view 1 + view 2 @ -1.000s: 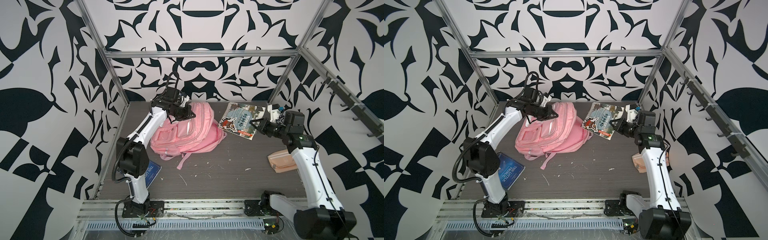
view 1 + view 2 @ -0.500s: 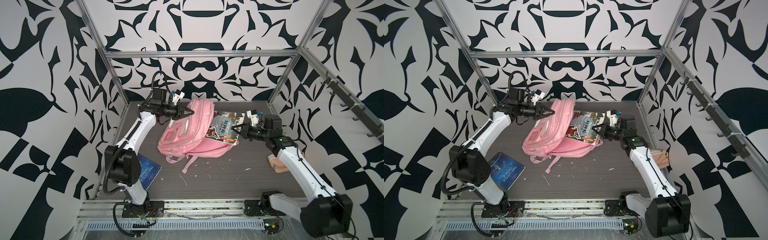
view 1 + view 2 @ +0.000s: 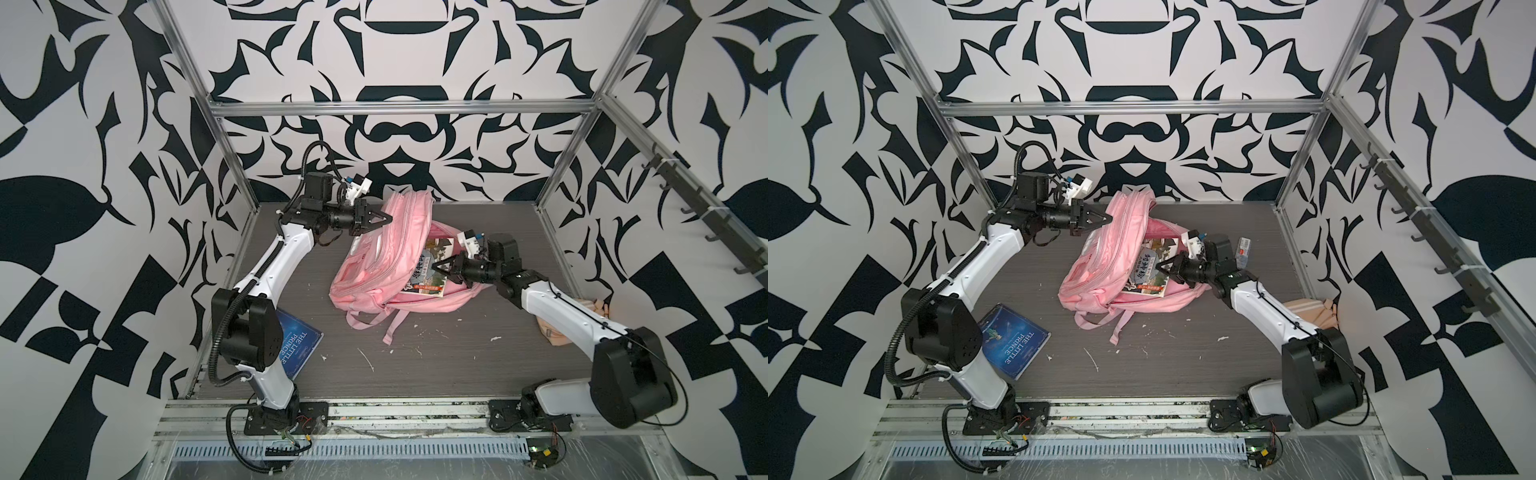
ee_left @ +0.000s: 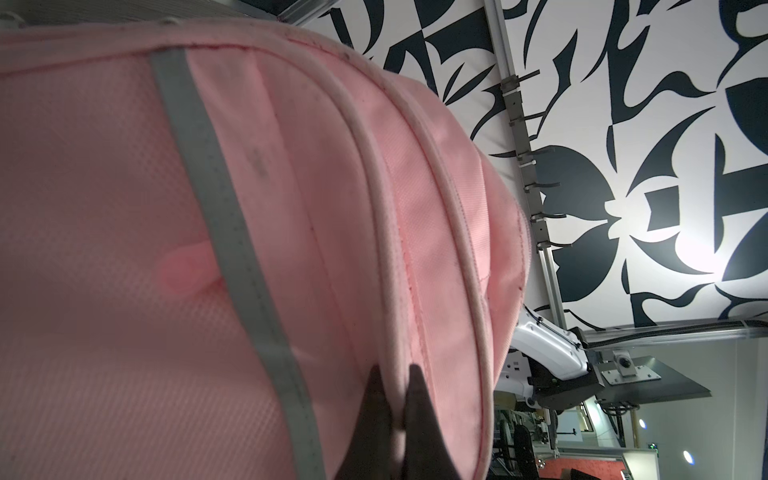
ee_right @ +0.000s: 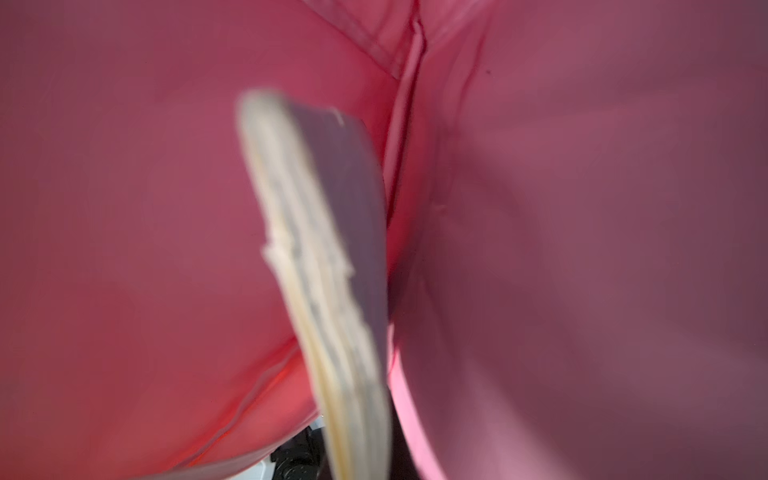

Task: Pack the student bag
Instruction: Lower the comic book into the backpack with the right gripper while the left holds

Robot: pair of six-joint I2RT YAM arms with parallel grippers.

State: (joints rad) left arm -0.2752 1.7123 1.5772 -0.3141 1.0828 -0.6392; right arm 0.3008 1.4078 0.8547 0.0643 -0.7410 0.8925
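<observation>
Piping [image 4: 382, 270] on the student bag [image 3: 365, 270] sat pinched in my left gripper [image 3: 389, 219], which held the bag's top edge raised at the back middle of the table [image 3: 457, 353]. My right gripper [image 3: 436, 266] was clamped on a book [image 3: 422, 281] partly inside the bag's open mouth.

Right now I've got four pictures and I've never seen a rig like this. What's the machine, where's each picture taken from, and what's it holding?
Two white robot arms stand at a dark table. Two pictures look down from overhead; two come from cameras on the arms' wrists. The left end effector pinches a seam of the pink student bag, holding its top raised. The right end effector grips a picture book, partly inside the bag. A blue book and a beige pouch lie on the table.
</observation>
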